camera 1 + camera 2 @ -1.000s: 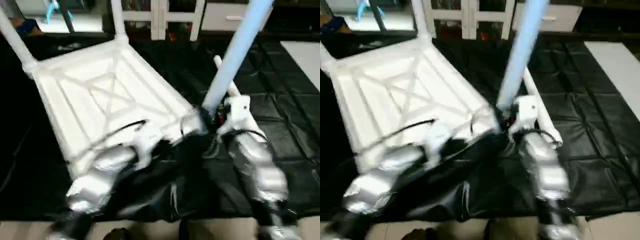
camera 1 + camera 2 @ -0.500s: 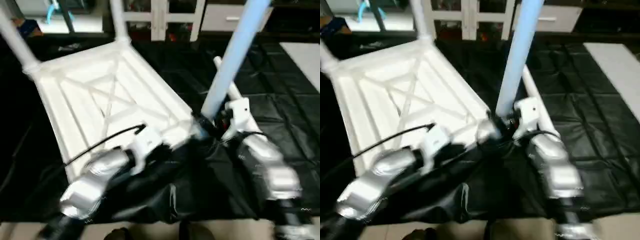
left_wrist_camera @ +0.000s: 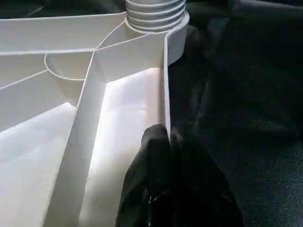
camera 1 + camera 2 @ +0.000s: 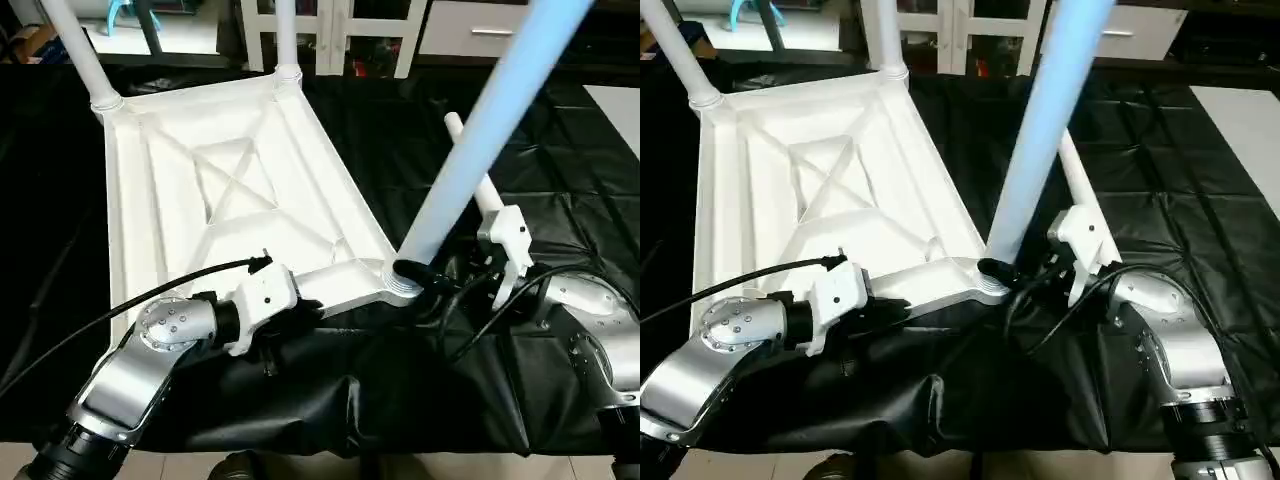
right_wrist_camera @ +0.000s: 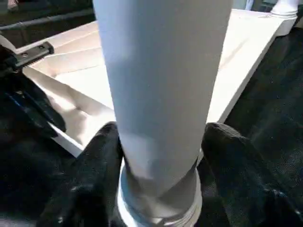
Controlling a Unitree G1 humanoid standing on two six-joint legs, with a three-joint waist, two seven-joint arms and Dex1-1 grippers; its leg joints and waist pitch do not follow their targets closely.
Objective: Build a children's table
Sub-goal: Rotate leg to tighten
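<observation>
Overhead, the tabletop (image 4: 230,200) lies underside up on the black-draped work table (image 4: 560,170), its X-shaped ribs facing the camera. Three legs stand upright in corner sockets: two far legs (image 4: 75,50) (image 4: 285,35), both cut off by the upper frame edge, and one near leg (image 4: 480,150), likewise cut off above. A fourth leg (image 4: 470,165) lies flat on the drape just beyond the near leg, its middle hidden behind that leg. The remaining near corner of the tabletop is concealed by the left forearm.

Left gripper (image 3: 166,142): fingers pinched together on the thin side wall of the tabletop, near the socketed corner; the fingertips themselves are hard to separate in the head views.

Right gripper (image 5: 161,156): two black fingers (image 5: 99,165) sit either side of the near leg's base, just above the threaded collar (image 3: 154,12); whether the pads press the tube or merely flank it cannot be made out.
</observation>
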